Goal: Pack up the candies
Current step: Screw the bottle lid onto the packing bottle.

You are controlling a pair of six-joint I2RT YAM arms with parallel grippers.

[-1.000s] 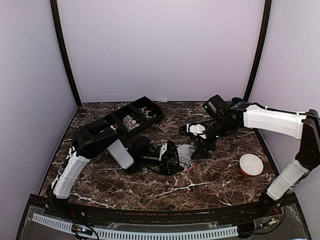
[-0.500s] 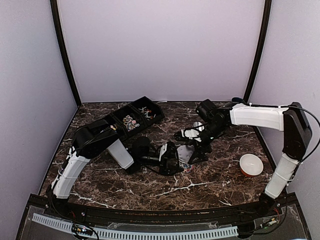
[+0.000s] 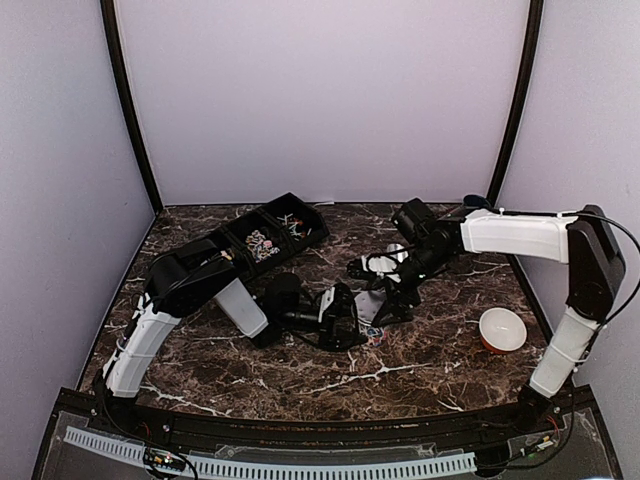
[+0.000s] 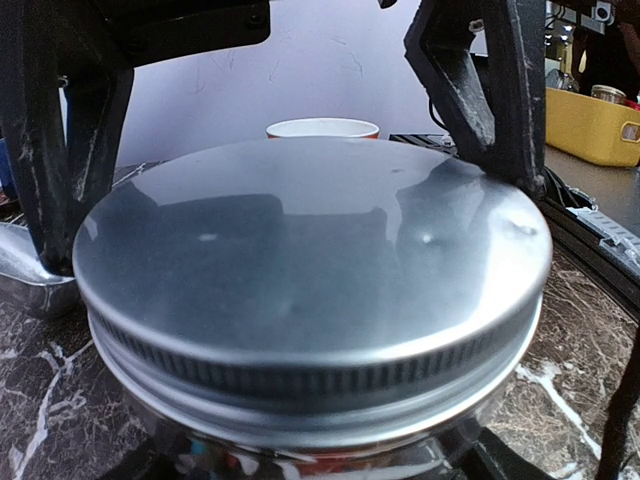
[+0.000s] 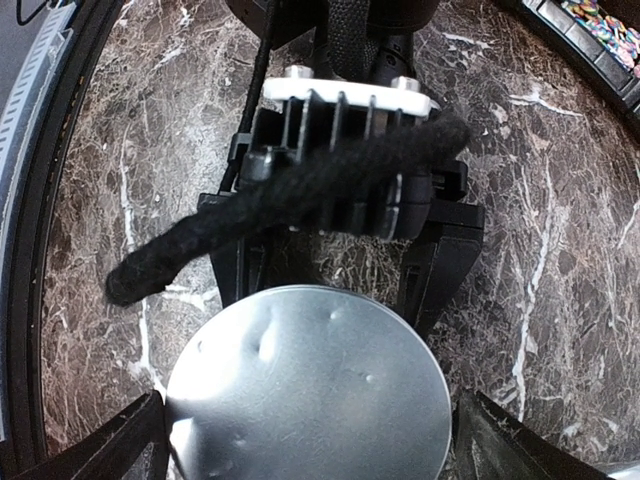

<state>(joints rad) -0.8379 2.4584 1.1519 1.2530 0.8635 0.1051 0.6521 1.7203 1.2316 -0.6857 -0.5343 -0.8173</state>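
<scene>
**Silver lid held in the middle of the table**

A clear round jar (image 3: pixel 372 308) stands on the dark brown marble table (image 3: pixel 420 370) with white veins. Its shiny silver metal lid (image 4: pixel 310 270) is flat and round, with a few small dents and fine ridges around its side.

The left gripper (image 3: pixel 358 315) lies low, reaching in from the left. Its black fingers (image 4: pixel 490 90) press on both sides of the jar and pinch it.

The right arm bends in from the right, and the right gripper (image 3: pixel 385 290) points down over the lid. Its fingers are spread wide, one tip on each side of the lid's edge.

The tiny candies (image 3: pixel 263 243) of many colours lie in the long black tray (image 3: pixel 312 238) at the back left, well apart from the jar.

A small round white cup (image 3: pixel 501 328) with an orange side stands at the right. A thick black woven cable (image 5: pixel 290 200) crosses the left gripper's body
</scene>
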